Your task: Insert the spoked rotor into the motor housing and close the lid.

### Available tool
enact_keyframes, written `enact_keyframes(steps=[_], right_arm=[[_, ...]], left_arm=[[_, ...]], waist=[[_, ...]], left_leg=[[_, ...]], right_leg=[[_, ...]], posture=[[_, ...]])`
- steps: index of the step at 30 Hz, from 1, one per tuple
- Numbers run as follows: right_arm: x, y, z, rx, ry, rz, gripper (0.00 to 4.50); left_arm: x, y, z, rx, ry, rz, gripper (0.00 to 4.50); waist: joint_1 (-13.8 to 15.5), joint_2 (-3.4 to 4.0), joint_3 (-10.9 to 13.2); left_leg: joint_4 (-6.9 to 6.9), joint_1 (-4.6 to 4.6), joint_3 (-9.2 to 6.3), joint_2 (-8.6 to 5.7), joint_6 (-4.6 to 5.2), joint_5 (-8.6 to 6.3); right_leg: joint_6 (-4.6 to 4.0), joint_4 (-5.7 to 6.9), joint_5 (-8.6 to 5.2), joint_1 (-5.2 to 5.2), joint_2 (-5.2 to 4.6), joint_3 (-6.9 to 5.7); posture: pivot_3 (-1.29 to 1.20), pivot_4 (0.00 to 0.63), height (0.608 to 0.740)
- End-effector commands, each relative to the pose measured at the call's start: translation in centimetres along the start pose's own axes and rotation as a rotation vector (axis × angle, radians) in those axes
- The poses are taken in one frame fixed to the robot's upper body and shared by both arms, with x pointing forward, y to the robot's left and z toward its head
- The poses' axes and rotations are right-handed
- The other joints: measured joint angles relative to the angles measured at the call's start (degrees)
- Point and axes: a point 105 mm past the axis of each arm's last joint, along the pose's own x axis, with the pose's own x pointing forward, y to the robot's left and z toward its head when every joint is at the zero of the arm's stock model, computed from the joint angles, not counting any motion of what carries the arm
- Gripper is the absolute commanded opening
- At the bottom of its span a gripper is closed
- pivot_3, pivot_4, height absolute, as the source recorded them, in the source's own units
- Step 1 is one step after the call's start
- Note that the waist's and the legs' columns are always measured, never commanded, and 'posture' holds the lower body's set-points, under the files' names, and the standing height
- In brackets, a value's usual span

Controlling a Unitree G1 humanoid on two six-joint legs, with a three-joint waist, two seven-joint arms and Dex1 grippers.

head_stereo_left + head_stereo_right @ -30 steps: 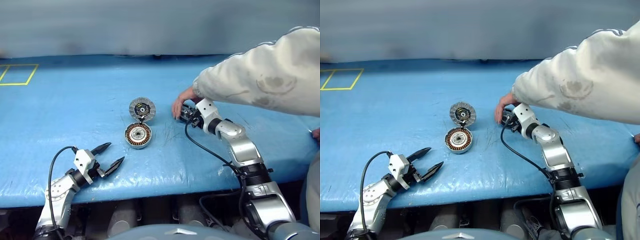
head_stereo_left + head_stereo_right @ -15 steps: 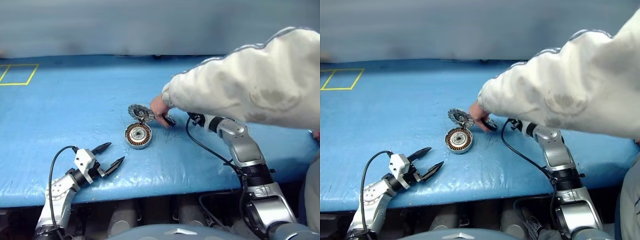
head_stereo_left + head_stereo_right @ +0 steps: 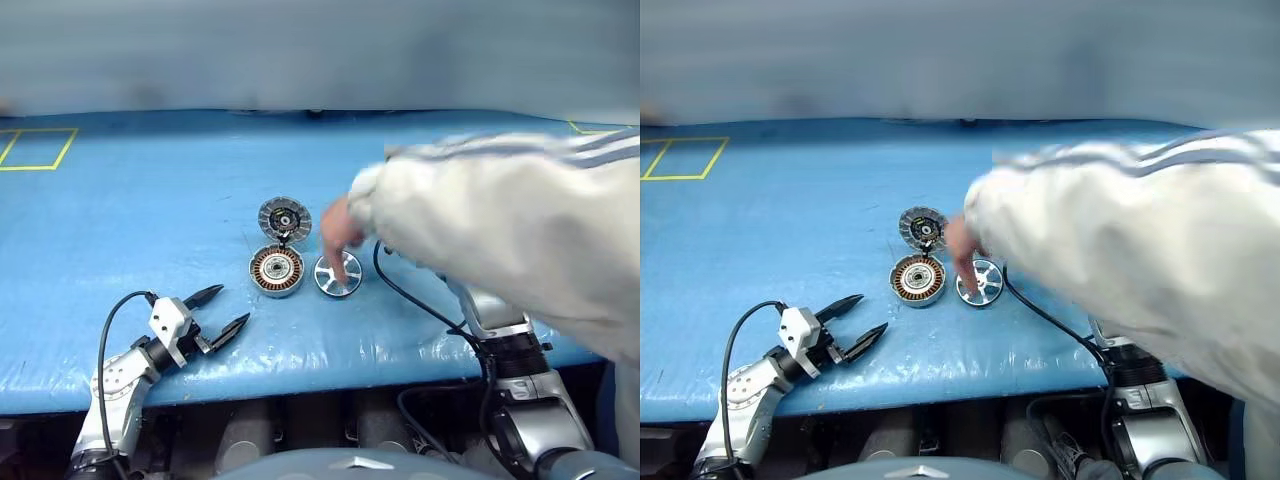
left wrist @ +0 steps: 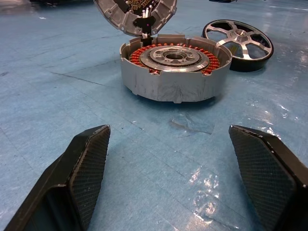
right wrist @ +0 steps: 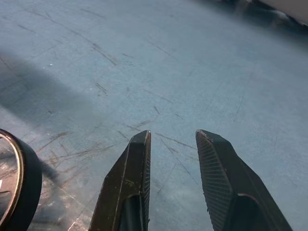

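Nearest, lower left of the head view, we have the left gripper [image 3: 222,311] w/ fingers spread wide, nothing in them, low over the blue mat [image 3: 120,220]. In its wrist view the motor housing [image 4: 174,72] sits dead ahead between the two finger pads [image 4: 90,166], a bare stretch of mat between, copper winding ring and silver hub facing up, cavity vacant.

The right gripper [image 5: 172,185] shows in its own wrist view: jaws a narrow gap apart, holding nothing, aimed at bare scuffed mat, w/ a dark rim at that view's left edge that we take for the rotor's.

Mid-frame the spoked rotor [image 3: 337,275] lies flat just right of the housing, apart from it, axis vertical, so it needs a lift and a short shift leftward in the frame. A person's hand [image 3: 340,232] is on or just over it; a pale sleeve [image 3: 500,250] covers the right arm's forward part. By our read the rotor lies on the right arm's side, though the left gripper faces both parts squarely.

Behind the housing the lid [image 3: 284,217] stands open, tilted up at the hinge on the far rim, fins and dark centre showing.

Far: wrinkled glossy mat across the table, yellow taped square [image 3: 35,148] at upper left, plain grey wall beyond.
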Motion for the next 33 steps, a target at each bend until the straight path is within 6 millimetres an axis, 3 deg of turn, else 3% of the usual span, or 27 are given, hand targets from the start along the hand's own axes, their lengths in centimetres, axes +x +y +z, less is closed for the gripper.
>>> enact_keyframes(steps=[1,10,15,22,33], right_arm=[[-0.8,0.3,1.5,0.002,-0.054,0.040,1.53],[-2.9,5.2,2.6,-0.062,-0.099,0.325,1.53],[-3.7,7.0,1.7,-0.258,-0.030,0.439,1.53],[-3.7,7.5,1.0,-0.394,0.033,0.489,1.53],[-2.6,7.0,-1.1,-0.410,0.115,0.474,1.53]], left_arm=[[0.2,0.0,0.6,0.013,-0.015,-0.007,4.22],[0.2,-0.2,0.4,0.007,-0.010,-0.018,4.22],[0.2,-0.3,0.2,0.000,-0.002,-0.025,4.22],[0.2,-0.3,0.0,-0.002,0.005,-0.023,4.22],[-0.2,-0.5,-0.3,-0.009,0.012,-0.008,4.22]], waist=[[0.0,0.00,0.0],[0.0,0.00,0.0],[0.0,0.00,0.0],[0.1,-0.01,0.0],[0.1,-0.02,0.0]], left_leg=[[0.01,0.00,0.00,0.00,0.00,0.00],[0.05,0.00,-0.07,0.00,0.02,-0.02],[0.14,0.00,-0.08,-0.01,-0.04,-0.09],[0.14,0.00,-0.09,0.00,-0.07,-0.10],[0.15,0.00,-0.09,0.00,-0.05,-0.10]], right_leg=[[0.00,0.00,0.00,0.00,0.00,0.00],[0.01,-0.01,0.00,0.02,-0.03,-0.04],[0.02,-0.01,-0.01,0.04,-0.07,-0.07],[0.02,-0.01,-0.01,0.05,-0.07,-0.10],[0.01,-0.02,-0.01,0.05,-0.07,-0.11]], posture=[[0.00,0.150,0.740],[0.00,0.150,0.740],[0.00,0.150,0.740],[0.00,0.150,0.740],[0.00,0.150,0.740]])
